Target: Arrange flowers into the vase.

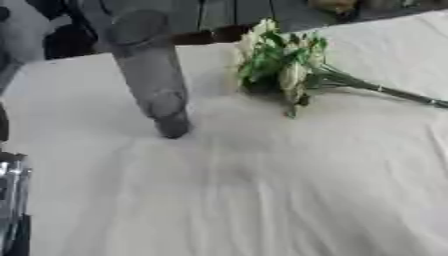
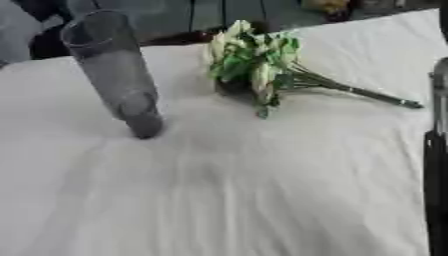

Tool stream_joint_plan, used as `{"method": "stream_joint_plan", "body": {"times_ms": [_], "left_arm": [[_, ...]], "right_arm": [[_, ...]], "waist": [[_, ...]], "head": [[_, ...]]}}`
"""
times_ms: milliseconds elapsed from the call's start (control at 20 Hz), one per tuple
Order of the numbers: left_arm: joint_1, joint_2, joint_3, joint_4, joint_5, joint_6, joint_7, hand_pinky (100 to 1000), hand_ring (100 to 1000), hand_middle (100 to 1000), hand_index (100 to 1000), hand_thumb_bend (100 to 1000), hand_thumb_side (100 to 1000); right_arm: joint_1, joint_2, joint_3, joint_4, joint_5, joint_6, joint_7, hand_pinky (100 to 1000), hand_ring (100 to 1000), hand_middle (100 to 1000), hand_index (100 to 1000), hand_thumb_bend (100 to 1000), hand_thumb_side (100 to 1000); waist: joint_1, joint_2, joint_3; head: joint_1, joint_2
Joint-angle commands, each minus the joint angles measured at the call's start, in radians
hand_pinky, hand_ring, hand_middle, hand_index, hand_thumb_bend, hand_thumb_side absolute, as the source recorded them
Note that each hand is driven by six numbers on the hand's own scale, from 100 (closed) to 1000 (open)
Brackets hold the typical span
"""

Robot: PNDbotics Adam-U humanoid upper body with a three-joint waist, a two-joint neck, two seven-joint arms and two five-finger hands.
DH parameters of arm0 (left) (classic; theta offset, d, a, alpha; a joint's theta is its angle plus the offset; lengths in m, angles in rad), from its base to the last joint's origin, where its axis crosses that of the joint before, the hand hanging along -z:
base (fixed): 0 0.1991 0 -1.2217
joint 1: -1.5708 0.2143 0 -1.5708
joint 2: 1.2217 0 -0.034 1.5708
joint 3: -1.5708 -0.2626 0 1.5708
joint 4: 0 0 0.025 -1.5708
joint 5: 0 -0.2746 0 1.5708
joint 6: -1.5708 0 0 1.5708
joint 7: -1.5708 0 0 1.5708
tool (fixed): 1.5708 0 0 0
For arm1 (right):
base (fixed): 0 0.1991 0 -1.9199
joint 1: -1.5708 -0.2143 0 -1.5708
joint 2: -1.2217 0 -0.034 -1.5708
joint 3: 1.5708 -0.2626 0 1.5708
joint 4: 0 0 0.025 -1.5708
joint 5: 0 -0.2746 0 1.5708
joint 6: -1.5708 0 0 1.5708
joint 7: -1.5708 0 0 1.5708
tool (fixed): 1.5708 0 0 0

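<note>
While the vase (image 2: 115,70) stands in the upper left of the frame, the flowers (image 2: 254,62) lie on their side in the upper middle, well apart from it. The vase is a tall, clear grey cylinder with its open mouth toward the far edge of the cloth (image 1: 262,200) and its base on the white fabric; nothing shows inside it. The flowers are a small bunch of pale cream blooms with green leaves, the heads toward the vase and the dark stems (image 2: 367,92) running off to the right and slightly downward. The stem ends rest on the cloth near the right edge of the right eye view. The cloth covers the whole table and is creased in long folds running from the vase's base toward the bottom of the frame.

At the lower left edge of the left eye view a silver and black part of the left arm (image 1: 12,200) shows; its hand is out of sight. At the right edge of the right eye view a black and silver strip of the right arm (image 2: 436,165) shows, and I cannot tell whether that hand is released or clenched. Neither arm touches the vase or the flowers.
</note>
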Motion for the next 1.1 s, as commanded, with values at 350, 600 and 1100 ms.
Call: {"method": "stream_joint_plan", "body": {"times_ms": [350, 600, 1100], "left_arm": [[-0.008, 0.01, 0.01, -0.015, 0.003, 0.0, 0.0, 751, 906, 921, 978, 100, 1000], [-0.008, 0.011, 0.009, -0.015, 0.005, 0.0, 0.001, 751, 906, 921, 978, 100, 1000], [-0.002, 0.014, 0.0, -0.015, 0.009, 0.001, -0.011, 751, 906, 921, 978, 100, 1000]], "right_arm": [[-0.011, -0.011, -0.006, -0.02, 0.013, 0.007, -0.003, 685, 832, 805, 846, 100, 1000], [-0.027, -0.026, 0.002, -0.02, 0.032, 0.025, 0.002, 647, 808, 801, 844, 100, 1000], [-0.21, -0.138, 0.098, 0.137, 0.164, 0.101, 0.094, 720, 835, 814, 838, 242, 1000]], "waist": [[-0.009, -0.022, 0.0], [-0.014, -0.022, -0.001], [-0.023, -0.035, 0.01]], "head": [[0.007, -0.029], [-0.022, -0.028], [-0.074, -0.015]]}}
